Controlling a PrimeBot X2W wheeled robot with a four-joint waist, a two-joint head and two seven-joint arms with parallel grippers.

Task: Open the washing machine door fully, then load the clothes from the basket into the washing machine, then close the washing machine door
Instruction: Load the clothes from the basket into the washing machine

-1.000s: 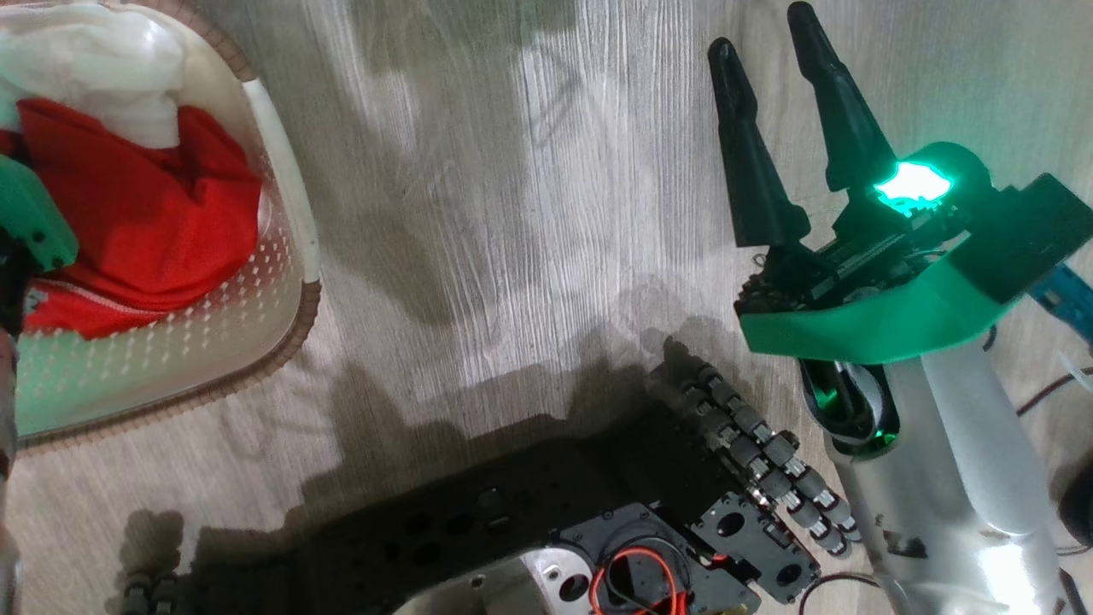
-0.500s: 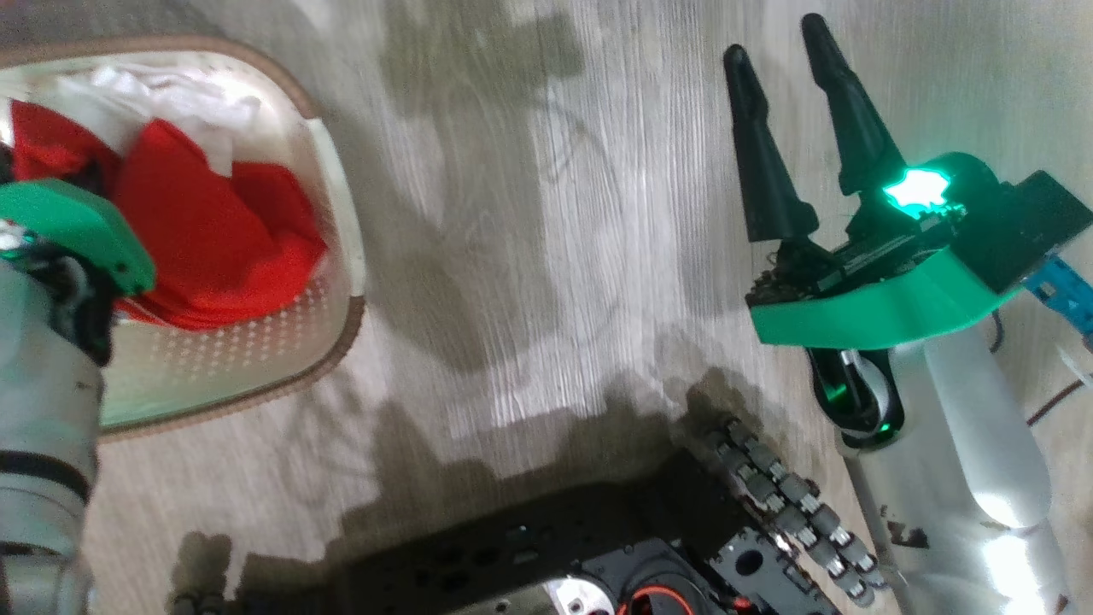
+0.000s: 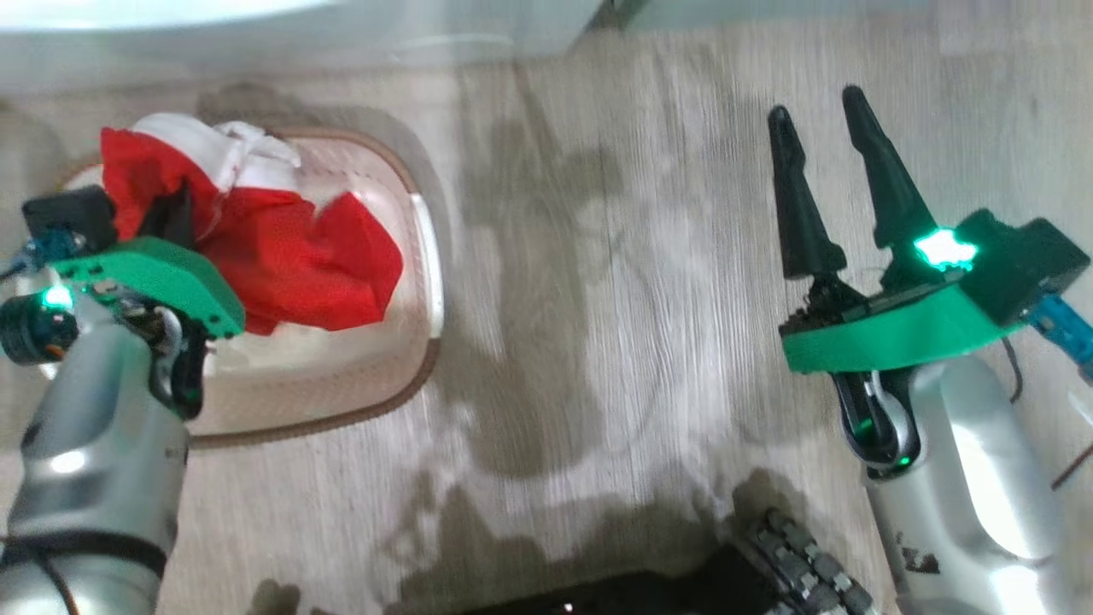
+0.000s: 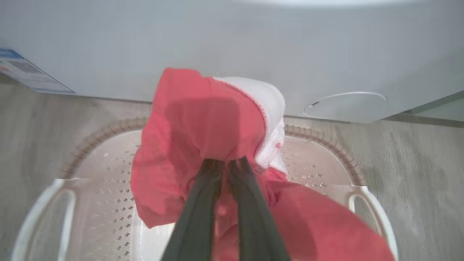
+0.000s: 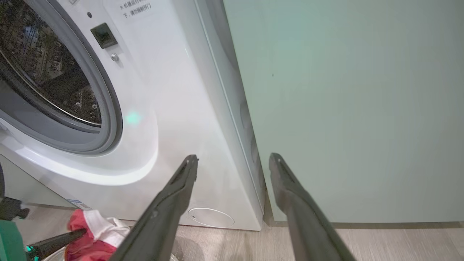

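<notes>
My left gripper is shut on the clothes, a red garment bundled with white fabric, which hangs from its fingers above the cream basket. In the head view the left gripper is buried in the clothes over the basket at the left. The washing machine stands just behind the basket, its grey gasket and steel drum exposed. The washing machine door is out of view. My right gripper hovers open over bare floor at the right, nothing between its fingers.
A pale green cabinet stands against the washer's right side. The washer's round filter cap and blue sticker sit low on its front. Wood-look floor lies between the basket and the right arm. My dark base is at the bottom.
The head camera has tilted up, bringing the washer's base into view. My left gripper has risen with the red clothes, lifting them from the basket. The right gripper has risen too, still open.
</notes>
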